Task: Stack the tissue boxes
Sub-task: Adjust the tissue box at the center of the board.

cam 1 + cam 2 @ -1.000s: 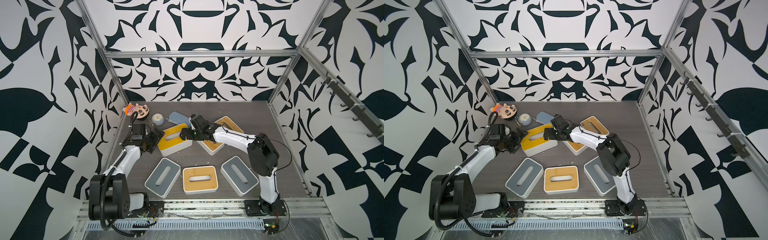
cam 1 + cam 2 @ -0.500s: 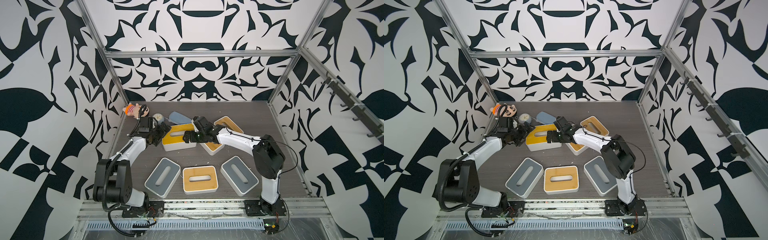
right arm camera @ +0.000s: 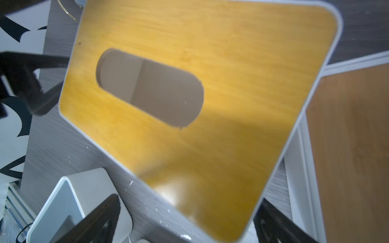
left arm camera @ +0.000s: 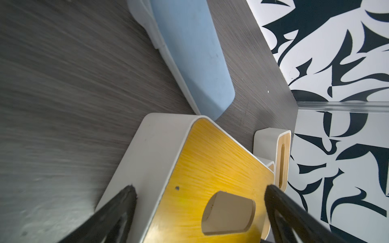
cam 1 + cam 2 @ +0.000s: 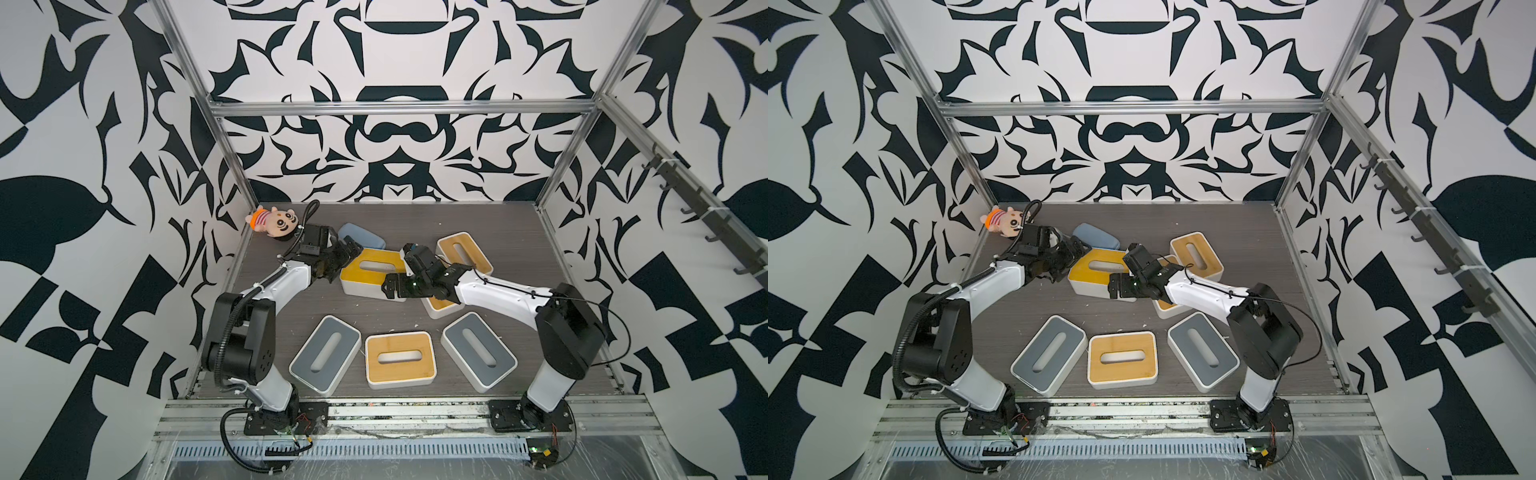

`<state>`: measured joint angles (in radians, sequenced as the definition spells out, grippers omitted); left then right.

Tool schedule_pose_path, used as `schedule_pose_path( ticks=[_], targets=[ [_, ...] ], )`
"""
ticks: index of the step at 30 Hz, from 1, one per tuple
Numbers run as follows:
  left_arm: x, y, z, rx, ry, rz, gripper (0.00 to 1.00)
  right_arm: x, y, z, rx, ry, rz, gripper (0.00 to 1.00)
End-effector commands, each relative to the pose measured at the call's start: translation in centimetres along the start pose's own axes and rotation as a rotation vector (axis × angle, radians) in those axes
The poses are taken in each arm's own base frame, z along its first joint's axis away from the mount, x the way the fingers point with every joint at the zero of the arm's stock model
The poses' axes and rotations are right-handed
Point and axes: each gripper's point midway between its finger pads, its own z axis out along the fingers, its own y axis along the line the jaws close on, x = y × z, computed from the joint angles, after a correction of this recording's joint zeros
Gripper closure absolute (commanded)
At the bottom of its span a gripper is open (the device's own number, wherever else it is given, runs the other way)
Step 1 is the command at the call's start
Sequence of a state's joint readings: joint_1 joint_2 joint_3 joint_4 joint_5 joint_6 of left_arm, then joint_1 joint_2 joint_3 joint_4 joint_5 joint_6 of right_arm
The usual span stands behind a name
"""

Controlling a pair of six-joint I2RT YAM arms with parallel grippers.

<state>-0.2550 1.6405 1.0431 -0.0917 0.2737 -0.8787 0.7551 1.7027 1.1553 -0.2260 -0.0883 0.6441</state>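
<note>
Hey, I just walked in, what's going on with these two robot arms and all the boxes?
Both arms are at the big yellow-lidded box. The left gripper and right gripper straddle its opposite ends, jaws wide. Whether they actually clamp it isn't clear. The grey-lidded boxes and tan-lidded boxes lie beside and in front of it, with no stack visible yet.

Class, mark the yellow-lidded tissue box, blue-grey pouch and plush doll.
yellow-lidded tissue box (image 5: 362, 277), in a top view, lid beside slot
blue-grey pouch (image 5: 368, 237), in a top view, upper face
plush doll (image 5: 279, 224), in a top view, its face

White box (image 5: 370, 275) yellow-lidded; walls (image 5: 395, 145) black-and-white patterned
</note>
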Motion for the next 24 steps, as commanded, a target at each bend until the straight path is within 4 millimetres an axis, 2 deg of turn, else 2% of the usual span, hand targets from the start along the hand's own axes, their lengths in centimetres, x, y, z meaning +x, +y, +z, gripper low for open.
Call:
schedule_pose_path(
  ticks=[1, 5, 9, 12, 14, 24],
  targets=[
    [0.3, -2.4, 1.1, 0.063, 0.024, 0.012, 0.01, -2.0, -0.7, -1.9, -0.013, -0.088, 0.032, 0.0],
    [0.7, -1.9, 1.7, 0.038, 0.023, -0.009, 0.01, -2.5, -2.2, -2.4, 0.007, -0.1, 0.052, 0.0],
    [0.9, -1.4, 1.4, 0.022, 0.012, -0.022, 0.01, -3.2, -2.3, -3.2, 0.023, -0.116, 0.023, 0.0],
    [1.3, -1.0, 1.2, 0.013, 0.006, -0.027, 0.01, -3.9, -3.9, -3.3, 0.075, -0.117, 0.047, 0.0],
    [1.6, -1.0, 1.1, 0.018, 0.009, -0.031, 0.01, -4.2, -4.3, -3.3, 0.061, -0.118, 0.069, 0.0],
    [3.0, -1.5, 0.4, 0.032, 0.013, -0.028, 0.01, -5.9, -2.4, -1.1, -0.021, -0.09, 0.082, 0.0]
  ],
)
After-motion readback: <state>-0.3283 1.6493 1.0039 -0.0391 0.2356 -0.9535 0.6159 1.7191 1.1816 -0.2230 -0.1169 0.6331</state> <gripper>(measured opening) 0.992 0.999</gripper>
